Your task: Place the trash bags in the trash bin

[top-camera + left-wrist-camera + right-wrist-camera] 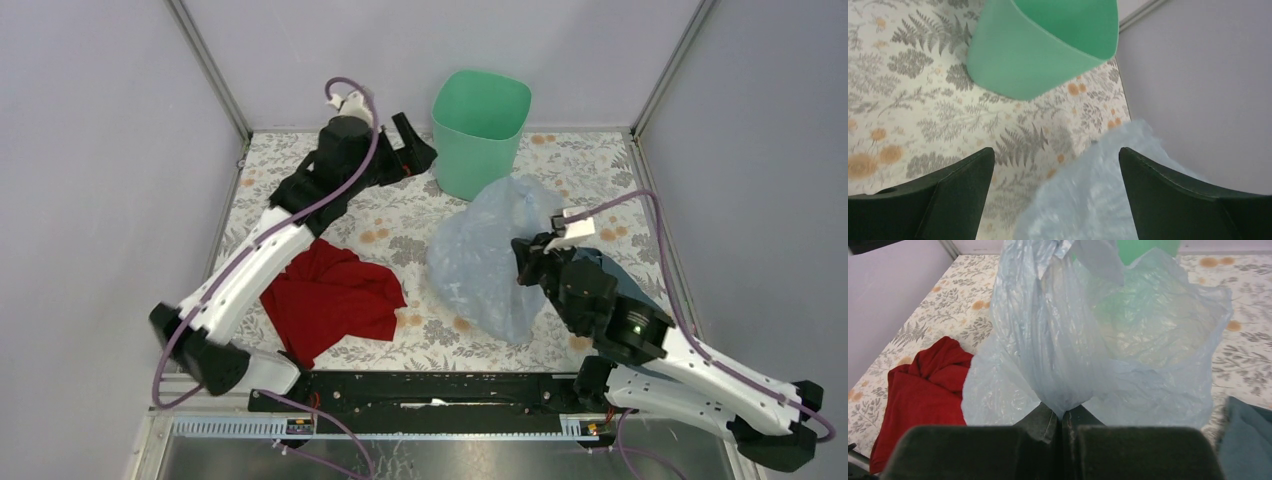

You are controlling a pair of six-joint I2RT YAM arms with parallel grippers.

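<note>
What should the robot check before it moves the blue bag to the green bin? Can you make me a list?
1. Is the right claw shut tight on the blue bag? Ok.
2. Is the left claw open and holding nothing? Ok.
3. Is the trash bin standing upright with its mouth open? Ok.
4. Is the blue bag lifted fully off the table? Cannot tell.
5. Is the way to the trash bin free? Cannot tell; the left claw sits close beside it.

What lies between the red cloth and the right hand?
The blue trash bag, pinched in the right hand, fills most of that stretch in the top view.
</note>
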